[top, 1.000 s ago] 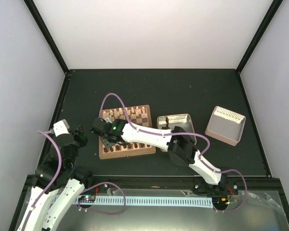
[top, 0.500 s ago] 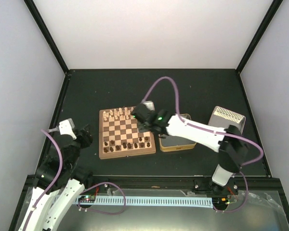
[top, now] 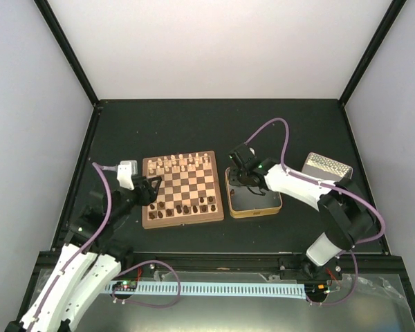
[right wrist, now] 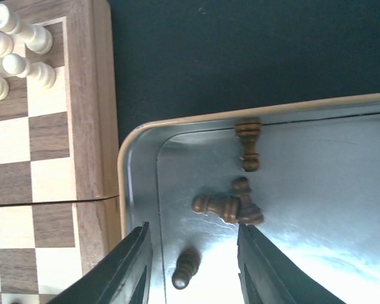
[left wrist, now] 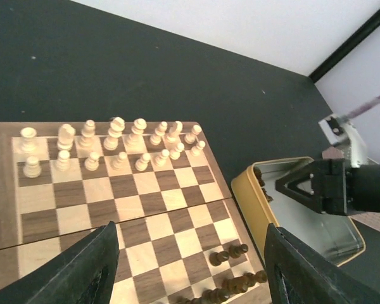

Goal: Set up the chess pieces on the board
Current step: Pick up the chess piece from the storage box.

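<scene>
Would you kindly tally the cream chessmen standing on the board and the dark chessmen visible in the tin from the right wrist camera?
Cream chessmen on the board: 16
Dark chessmen in the tin: 4
Total: 20

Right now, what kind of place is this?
Probably a robot lab booth: plain white walls enclose a black tabletop, and white robot arms work beside a checked wooden chessboard.

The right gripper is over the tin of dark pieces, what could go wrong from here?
The lone piece between the right gripper's open fingers stands upright on the shiny tin; it may skid or tip when pinched. Two pieces beside it lie touching, so an off grab could catch them too. It also sits near the tin wall, which a finger might hit.
</scene>
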